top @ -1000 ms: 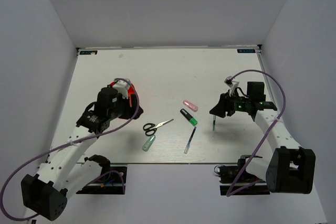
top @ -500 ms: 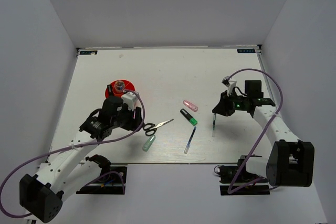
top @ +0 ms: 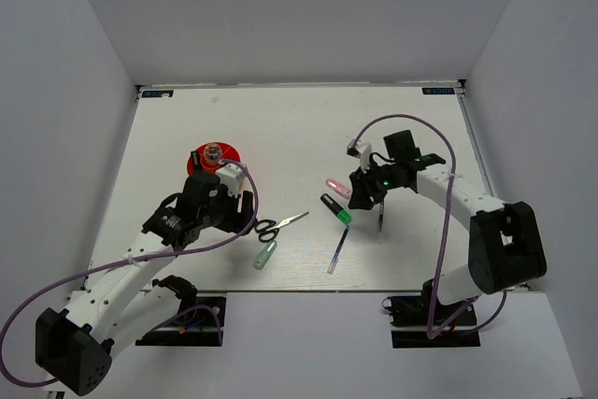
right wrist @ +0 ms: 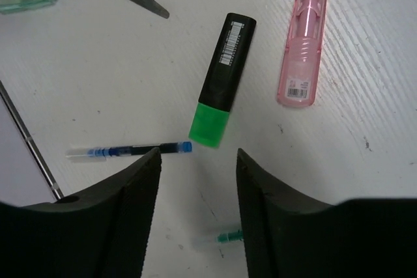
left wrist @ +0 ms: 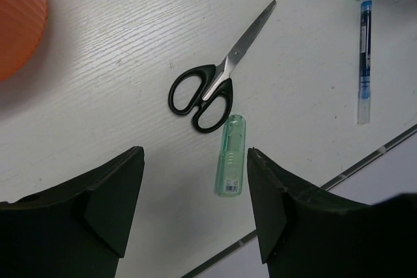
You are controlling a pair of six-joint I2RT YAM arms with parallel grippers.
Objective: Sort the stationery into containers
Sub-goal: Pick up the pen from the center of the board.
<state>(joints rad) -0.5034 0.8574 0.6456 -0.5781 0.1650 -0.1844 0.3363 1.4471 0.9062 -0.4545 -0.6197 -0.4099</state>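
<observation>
Left gripper [left wrist: 193, 161] spread above scissors [left wrist: 218, 83], right gripper [right wrist: 197, 159] spread above green-black marker [right wrist: 221, 76]

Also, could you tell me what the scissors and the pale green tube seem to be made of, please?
Scissors: blades look like bare metal, grey with a bright sheen; handles look like glossy black plastic. Pale green tube: probably translucent plastic, tinted yet see-through.

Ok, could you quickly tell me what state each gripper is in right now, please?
Left gripper: open, holding nothing.
Right gripper: open, holding nothing.
</observation>
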